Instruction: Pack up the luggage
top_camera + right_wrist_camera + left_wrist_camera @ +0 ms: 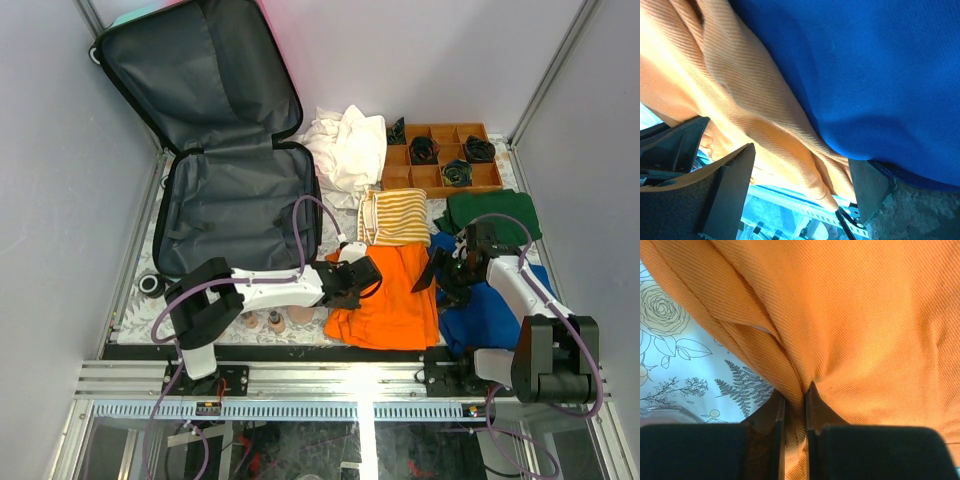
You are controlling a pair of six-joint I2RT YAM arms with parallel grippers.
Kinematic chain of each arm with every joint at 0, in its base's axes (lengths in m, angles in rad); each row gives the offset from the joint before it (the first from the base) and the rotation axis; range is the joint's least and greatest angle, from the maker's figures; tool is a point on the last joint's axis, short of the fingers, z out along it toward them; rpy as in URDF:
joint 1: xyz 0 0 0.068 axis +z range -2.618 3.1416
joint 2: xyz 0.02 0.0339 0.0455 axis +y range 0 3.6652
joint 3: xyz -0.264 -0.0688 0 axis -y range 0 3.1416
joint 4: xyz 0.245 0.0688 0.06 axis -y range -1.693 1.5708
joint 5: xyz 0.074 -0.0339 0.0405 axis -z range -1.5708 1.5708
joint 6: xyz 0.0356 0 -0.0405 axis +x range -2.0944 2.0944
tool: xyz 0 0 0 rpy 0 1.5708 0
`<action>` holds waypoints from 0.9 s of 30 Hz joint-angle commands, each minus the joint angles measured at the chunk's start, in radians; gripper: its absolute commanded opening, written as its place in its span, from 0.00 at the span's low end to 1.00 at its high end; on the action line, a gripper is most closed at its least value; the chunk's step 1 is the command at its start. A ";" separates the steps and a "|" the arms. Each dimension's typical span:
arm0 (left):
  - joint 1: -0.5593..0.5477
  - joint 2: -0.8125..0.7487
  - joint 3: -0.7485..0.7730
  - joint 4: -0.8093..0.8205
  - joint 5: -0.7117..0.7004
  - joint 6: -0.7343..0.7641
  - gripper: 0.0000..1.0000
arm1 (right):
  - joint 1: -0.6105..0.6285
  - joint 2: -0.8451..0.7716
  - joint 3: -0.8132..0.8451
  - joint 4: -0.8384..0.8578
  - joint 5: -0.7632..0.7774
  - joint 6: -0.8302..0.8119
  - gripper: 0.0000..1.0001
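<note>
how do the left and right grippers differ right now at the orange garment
The left gripper is shut, pinching a fold of the orange garment; the right gripper is open, jaws spread wide. The left gripper is at the garment's left edge, the right gripper at its right edge, beside the blue garment. Both are at the same orange garment.

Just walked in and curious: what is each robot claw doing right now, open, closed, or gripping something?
Left gripper: closed, pinching a fold of the orange garment.
Right gripper: open, with the orange garment's edge between its fingers, not clamped.
</note>
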 commanded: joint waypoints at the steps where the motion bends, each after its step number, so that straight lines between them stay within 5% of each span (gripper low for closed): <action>1: 0.008 0.015 0.020 -0.065 -0.061 0.070 0.00 | -0.003 -0.031 0.003 0.074 -0.072 0.019 0.80; 12: 0.120 -0.098 -0.011 -0.174 -0.119 0.111 0.00 | 0.026 -0.044 -0.022 0.093 -0.099 0.053 0.77; 16: 0.131 -0.114 -0.027 -0.169 -0.102 0.104 0.00 | 0.077 -0.040 -0.028 0.116 -0.079 0.074 0.84; 27: 0.128 -0.109 -0.018 -0.143 -0.047 0.077 0.00 | 0.239 0.010 -0.042 0.212 0.030 0.159 0.86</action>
